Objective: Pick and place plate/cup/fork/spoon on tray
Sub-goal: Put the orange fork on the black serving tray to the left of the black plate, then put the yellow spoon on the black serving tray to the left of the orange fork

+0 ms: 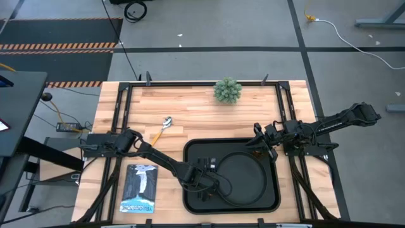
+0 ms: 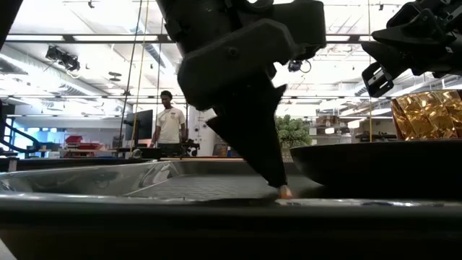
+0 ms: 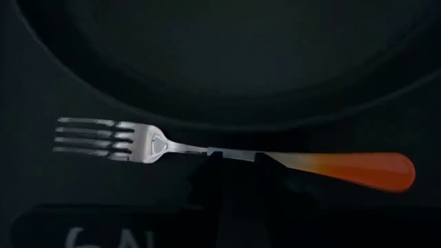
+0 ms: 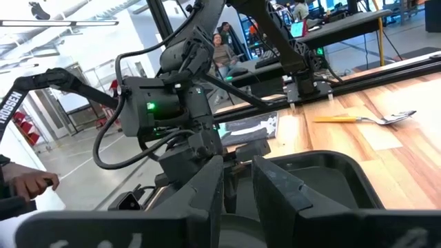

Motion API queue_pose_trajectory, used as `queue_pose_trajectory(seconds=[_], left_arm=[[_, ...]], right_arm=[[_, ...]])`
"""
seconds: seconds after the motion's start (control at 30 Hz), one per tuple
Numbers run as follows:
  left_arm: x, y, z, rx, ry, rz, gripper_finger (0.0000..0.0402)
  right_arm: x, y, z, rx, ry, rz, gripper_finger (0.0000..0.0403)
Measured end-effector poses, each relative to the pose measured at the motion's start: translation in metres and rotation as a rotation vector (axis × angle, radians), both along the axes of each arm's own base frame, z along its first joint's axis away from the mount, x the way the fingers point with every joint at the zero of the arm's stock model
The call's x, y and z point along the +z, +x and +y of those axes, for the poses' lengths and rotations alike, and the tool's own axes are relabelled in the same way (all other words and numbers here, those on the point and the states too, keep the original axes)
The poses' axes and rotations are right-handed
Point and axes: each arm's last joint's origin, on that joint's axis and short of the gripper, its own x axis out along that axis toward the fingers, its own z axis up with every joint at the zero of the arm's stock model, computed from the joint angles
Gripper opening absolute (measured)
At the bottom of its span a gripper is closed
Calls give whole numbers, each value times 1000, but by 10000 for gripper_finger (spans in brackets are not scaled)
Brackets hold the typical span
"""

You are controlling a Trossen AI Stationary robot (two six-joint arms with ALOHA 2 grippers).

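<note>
The fork (image 3: 234, 153), with silver tines and an orange handle, lies on the black tray (image 1: 196, 196) beside the round black plate (image 1: 243, 178). My left gripper (image 1: 212, 182) stands over the fork, fingers pointing down; in the low view (image 2: 278, 184) its tips reach the tray floor. The spoon (image 1: 162, 129) lies on the wood left of the tray's far side. The amber cup (image 2: 427, 114) shows beyond the plate in the low view, below my right gripper (image 2: 411, 43). My right gripper (image 1: 258, 143) hovers at the tray's far right corner, slightly open and empty. My left gripper is on the fork's metal neck (image 3: 236, 153), between the tines and the orange handle. The fingers (image 3: 215, 172) come from above, pointing down. The fork lies level on the tray floor, alongside the plate's rim. The dark fingers blend with the tray, so the kind of hold does not show.
A small green plant (image 1: 228, 90) stands at the table's far edge. A magazine (image 1: 139, 188) lies near the front left. People stand in the room beyond the table (image 2: 170, 119). Bare wood lies between the spoon and the plant.
</note>
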Motion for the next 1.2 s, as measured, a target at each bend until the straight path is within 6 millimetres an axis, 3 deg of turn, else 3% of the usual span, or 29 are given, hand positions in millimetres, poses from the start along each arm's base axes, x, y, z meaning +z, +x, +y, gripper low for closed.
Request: queue_pose_trajectory(seconds=[0.43, 0.6, 0.87, 1.07, 1.2], left_arm=[[0, 1, 0, 22, -15, -12, 94], [18, -8, 5, 103, -32, 7, 93], [55, -42, 26, 304, 119, 109, 93], [68, -64, 50, 461, 239, 239, 93], [66, -73, 71, 517, 219, 264, 82]], right_arm=[[0, 0, 0, 7, 0, 0, 84], [0, 0, 0, 7, -1, -1, 84], [0, 0, 0, 8, 0, 1, 84], [0, 0, 0, 11, -1, 0, 84], [0, 0, 1, 20, -1, 0, 84]])
